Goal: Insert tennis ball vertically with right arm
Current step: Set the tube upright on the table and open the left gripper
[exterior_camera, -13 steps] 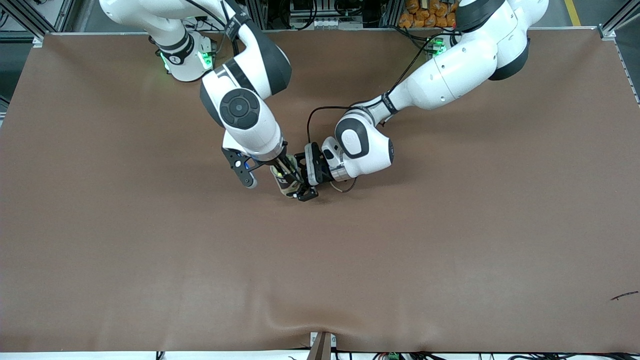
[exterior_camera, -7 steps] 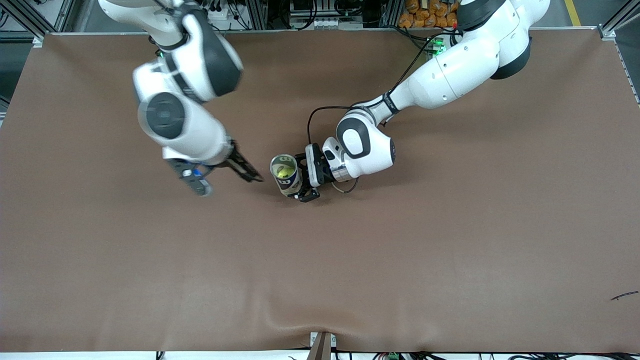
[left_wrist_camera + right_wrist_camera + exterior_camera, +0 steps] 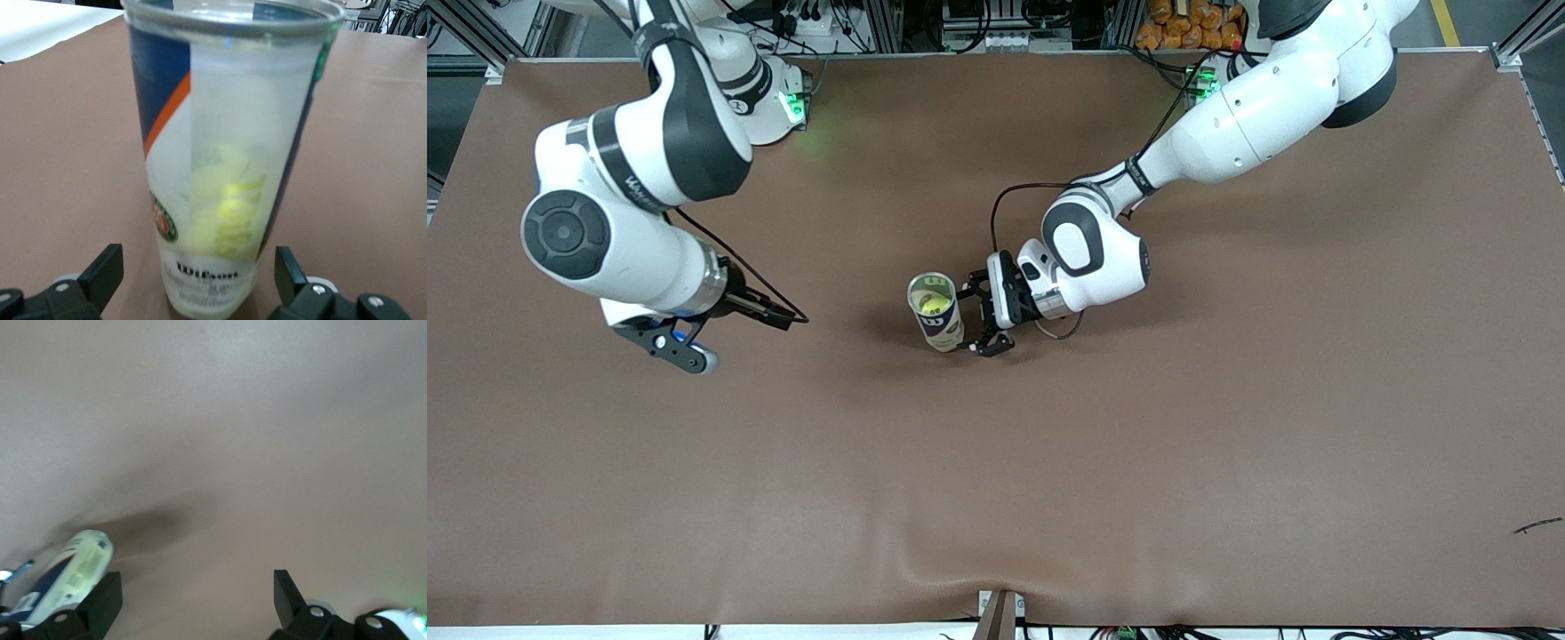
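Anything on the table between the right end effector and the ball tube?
Nothing: the front view shows only bare brown table cover between the open right end effector and the upright clear plastic ball tube.

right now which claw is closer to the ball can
Left. The left claw is open right beside the can, its fingers apart from the wall. The right claw, also open, is well off over bare table toward the right arm's end.

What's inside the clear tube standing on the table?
A yellow tennis ball sits low inside the tube. The tube's printed label hides part of the ball from the side.
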